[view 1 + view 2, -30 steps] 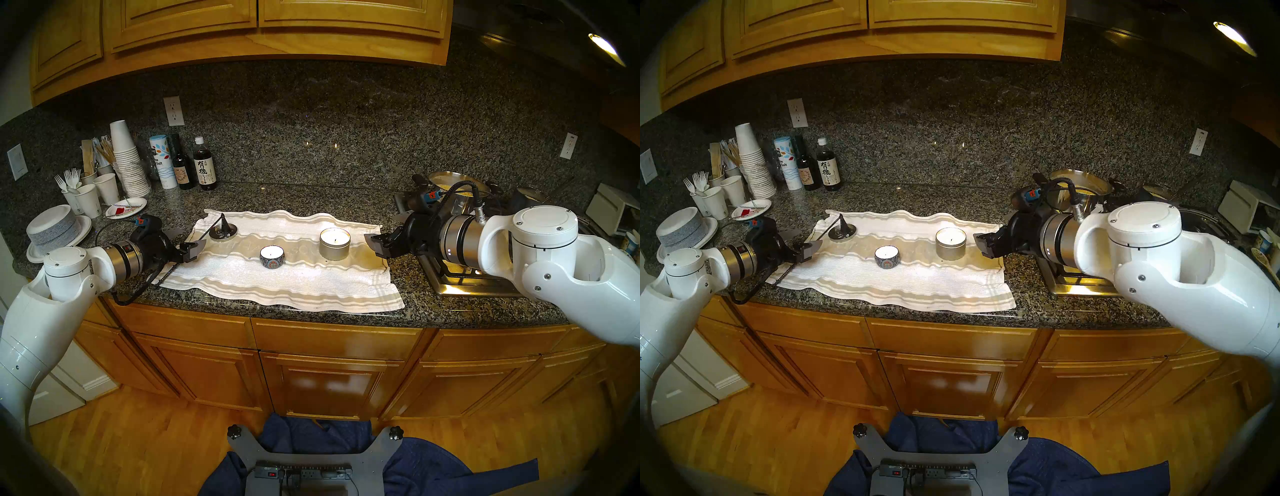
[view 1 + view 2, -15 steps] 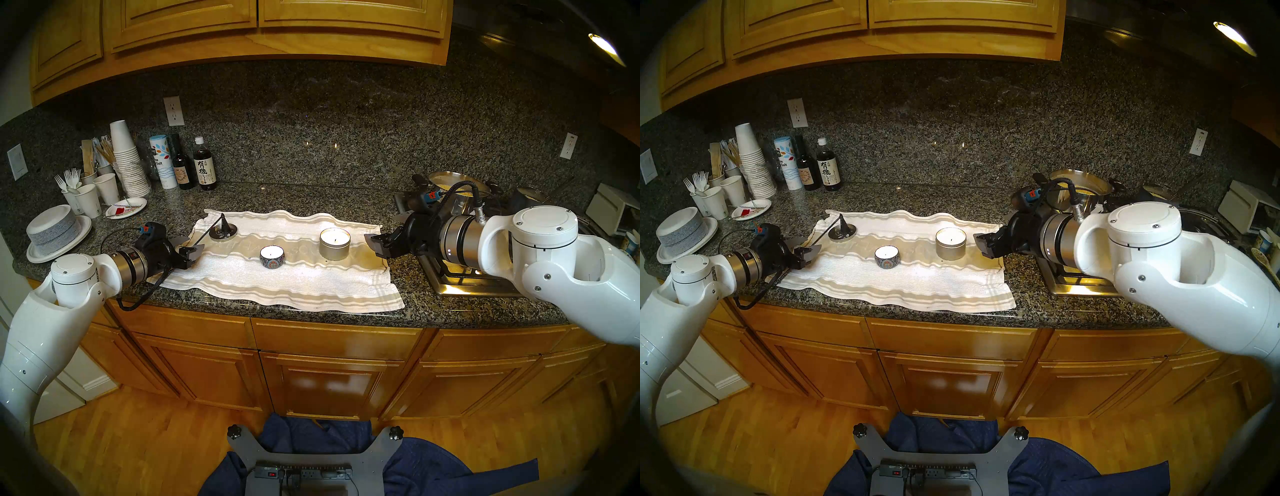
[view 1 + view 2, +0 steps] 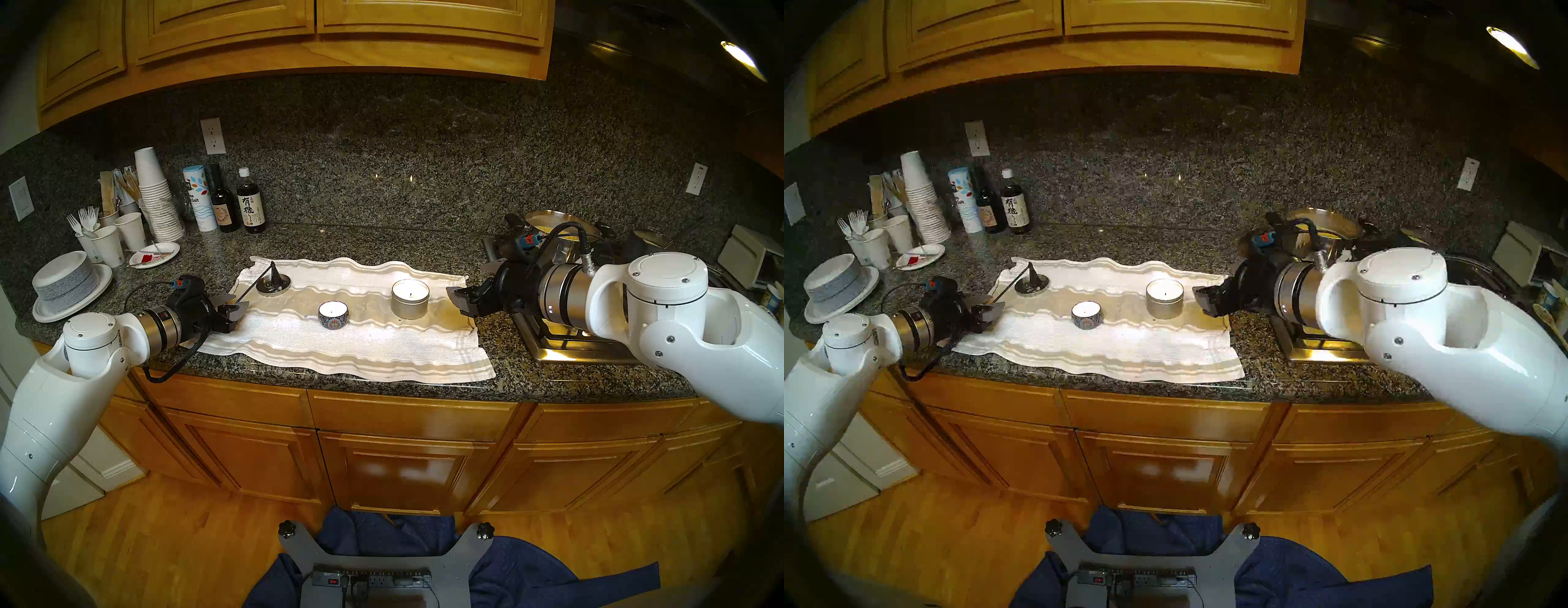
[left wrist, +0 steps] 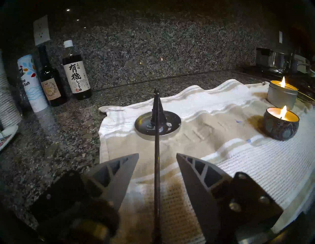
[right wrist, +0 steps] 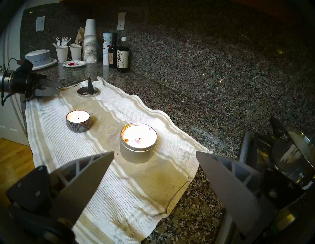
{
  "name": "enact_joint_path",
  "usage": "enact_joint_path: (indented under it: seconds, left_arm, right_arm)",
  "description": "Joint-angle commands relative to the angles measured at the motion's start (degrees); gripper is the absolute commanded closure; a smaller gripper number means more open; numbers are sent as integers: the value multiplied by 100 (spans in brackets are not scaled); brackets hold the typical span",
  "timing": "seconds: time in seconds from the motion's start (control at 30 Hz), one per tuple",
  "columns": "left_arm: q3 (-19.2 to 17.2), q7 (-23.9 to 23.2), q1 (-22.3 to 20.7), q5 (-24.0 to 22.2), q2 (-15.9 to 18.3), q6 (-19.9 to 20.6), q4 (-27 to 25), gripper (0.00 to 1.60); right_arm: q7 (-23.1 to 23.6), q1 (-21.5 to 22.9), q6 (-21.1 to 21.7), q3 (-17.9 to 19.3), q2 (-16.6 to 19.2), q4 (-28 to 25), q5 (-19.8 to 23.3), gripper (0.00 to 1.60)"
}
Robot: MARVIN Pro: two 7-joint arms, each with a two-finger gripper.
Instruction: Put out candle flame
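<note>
L gripper sat at the towel's left end, jaws part open w/ the snuffer handle running between them, gap each side, nothing gripped. L wrist view showed both flames: patterned candle, silver tin candle; head view barely did. Snuffer cone stood on a metal lid. R gripper hung wide open, empty, near the tin.

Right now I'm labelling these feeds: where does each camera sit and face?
Head pair: high, looking down at the towel, both arms showing.
Left wrist: faces the snuffer, its handle between the left gripper fingers.
Right wrist: faces the silver candle past the right gripper.
All show both lit candles.
</note>
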Motion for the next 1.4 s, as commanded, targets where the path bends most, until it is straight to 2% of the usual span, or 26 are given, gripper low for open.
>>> enact_joint_path:
  seconds: [0.0, 0.13, 0.53, 0.7, 0.83, 0.97, 1.07, 1.13, 1.17, 1.37]
  left_arm:
    - [-165, -12, -149, -40, 84, -25, -89, 68]
    - [-151, -9, -134, -28, 79, -22, -67, 82]
    - [-6, -35, -219, 20, 76, -28, 83, 77]
    - [17, -23, -240, 12, 67, -37, 111, 84]
    - [14, -13, -240, 2, 73, -43, 113, 105]
    - [-42, 15, -210, -30, 76, -43, 86, 109]
    - [-114, 37, -191, -68, 79, -74, 41, 119]
    - [-150, 24, -186, -102, 86, -78, 22, 141]
    - [-165, 23, -183, -116, 84, -81, 16, 160]
    - [-219, -55, -235, -321, 7, -74, 79, 160]
  right_arm:
    - [2, 140, -40, 140, 8, -4, -3, 0]
    - [3, 141, -40, 140, 9, -4, -3, 0]
    - [3, 142, -40, 140, 9, -4, -2, 0]
    - [2, 142, -41, 139, 9, -4, -2, 0]
    - [2, 142, -41, 138, 9, -4, -3, 0]
    - [1, 142, -41, 137, 9, -4, -3, 0]
    - [-1, 141, -41, 136, 8, -4, -4, 0]
    - [-1, 141, -41, 136, 8, -4, -4, 0]
    - [-1, 141, -41, 136, 8, -4, -4, 0]
    - [-1, 142, -41, 135, 9, -4, -3, 0]
